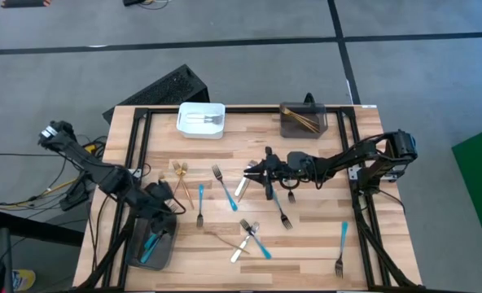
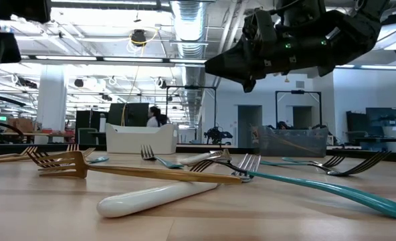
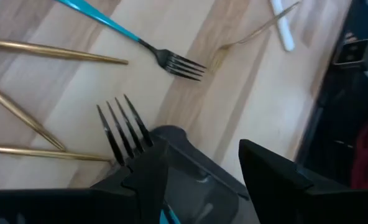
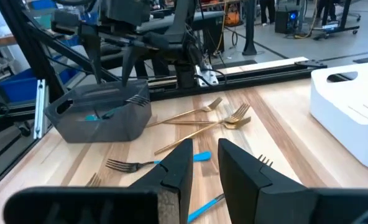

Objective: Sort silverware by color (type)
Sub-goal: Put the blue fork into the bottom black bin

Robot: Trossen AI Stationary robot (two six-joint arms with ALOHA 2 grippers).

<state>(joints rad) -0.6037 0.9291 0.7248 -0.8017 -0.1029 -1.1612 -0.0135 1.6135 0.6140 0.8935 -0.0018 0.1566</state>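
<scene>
My left gripper (image 1: 161, 203) (image 3: 202, 155) hangs open over the dark grey bin (image 1: 166, 256) (image 4: 78, 127) at the table's near left. A blue-handled fork (image 3: 125, 127) lies in that bin, its black tines (image 4: 137, 98) sticking up over the rim beside one finger. My right gripper (image 1: 249, 172) (image 4: 204, 165) hovers level over the table's middle, pointing left. Its fingers stand a little apart with nothing between them. Gold forks (image 1: 181, 175), blue-handled forks (image 1: 225, 189) (image 1: 200, 203) and white-handled pieces (image 1: 243, 185) lie flat on the table. My left gripper has one finger (image 3: 143, 171) right in front of the fork's neck, which it hides. Whether the finger touches the fork, I cannot tell.
A white bin (image 1: 182, 122) with silver pieces stands at the far edge, a dark bin (image 1: 283, 130) with gold pieces to its right. More forks lie near the front: (image 1: 257, 240), (image 1: 343, 244), (image 1: 282, 210). Black frame rails run along both table sides.
</scene>
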